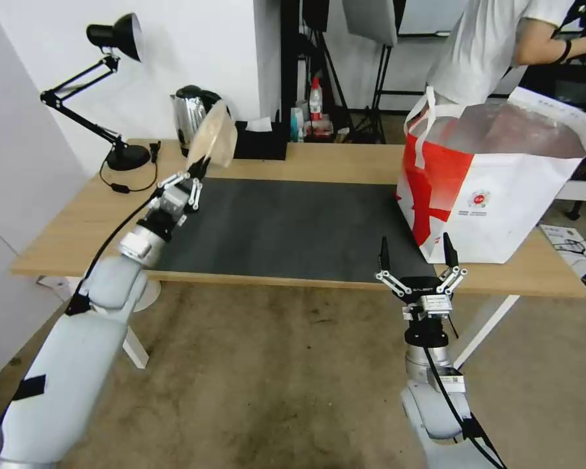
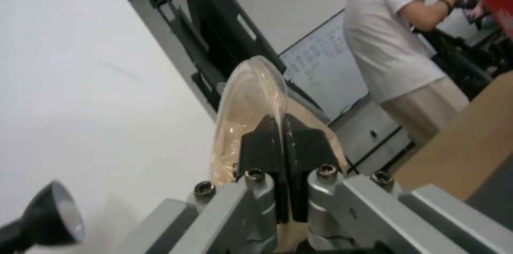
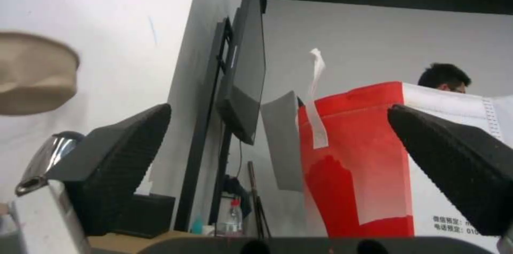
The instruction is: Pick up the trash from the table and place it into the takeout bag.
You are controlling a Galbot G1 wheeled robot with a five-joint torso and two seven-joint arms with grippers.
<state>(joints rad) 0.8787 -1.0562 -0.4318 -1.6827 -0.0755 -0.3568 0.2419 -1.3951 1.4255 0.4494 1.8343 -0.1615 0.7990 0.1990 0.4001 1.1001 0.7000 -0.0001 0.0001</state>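
Note:
My left gripper [image 1: 197,170] is shut on the rim of the beige paper-like bowl [image 1: 213,138], which it holds tilted on edge above the table's back left, over the mat's left corner. In the left wrist view the black fingertips [image 2: 267,142] pinch the bowl [image 2: 246,101]. The bowl [image 3: 32,73] also shows in the right wrist view. The takeout bag [image 1: 501,182], red and white with white handles and foil lining, stands open on the table's right end. My right gripper [image 1: 415,255] is open at the table's front edge, just left of the bag [image 3: 363,158].
The light-wood table [image 1: 319,163] carries a dark grey mat [image 1: 286,228]. Along its back stand a black desk lamp [image 1: 114,91], a steel kettle [image 1: 189,114] and a black tissue box [image 1: 260,140]. A person in a white shirt stands behind the bag.

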